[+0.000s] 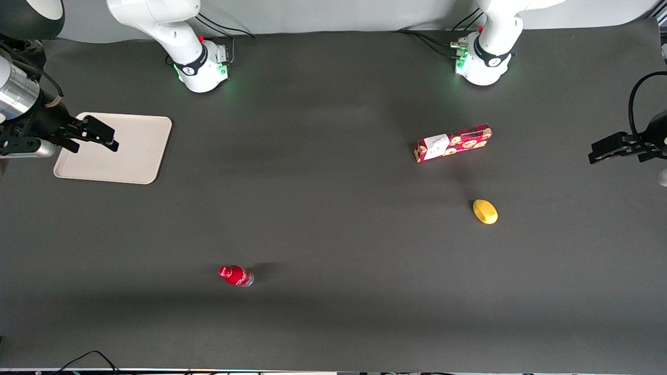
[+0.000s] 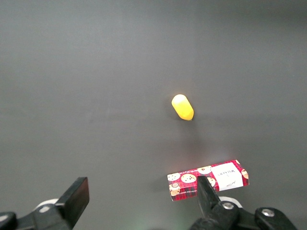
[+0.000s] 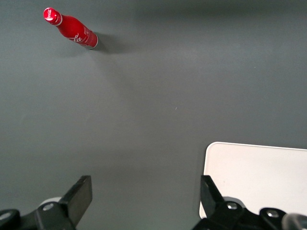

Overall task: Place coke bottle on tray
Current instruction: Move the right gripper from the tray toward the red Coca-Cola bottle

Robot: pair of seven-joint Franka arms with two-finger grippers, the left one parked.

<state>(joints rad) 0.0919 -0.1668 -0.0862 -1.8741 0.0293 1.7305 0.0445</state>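
Note:
The coke bottle (image 1: pixel 235 275) is small, slim and red with a red cap and white script. It stands upright on the dark table, nearer the front camera than the tray, and shows in the right wrist view (image 3: pixel 72 29) too. The beige tray (image 1: pixel 140 151) lies flat at the working arm's end of the table; one corner of it shows in the wrist view (image 3: pixel 254 177). My gripper (image 1: pixel 99 136) hangs open and empty above the tray's edge, well away from the bottle. In the wrist view (image 3: pixel 146 191) its fingers stand wide apart with nothing between them.
A red cookie box (image 1: pixel 453 142) lies toward the parked arm's end of the table. A yellow lemon-like object (image 1: pixel 485 211) lies nearer the front camera than the box. Both show in the left wrist view: box (image 2: pixel 189 179), yellow object (image 2: pixel 183 107).

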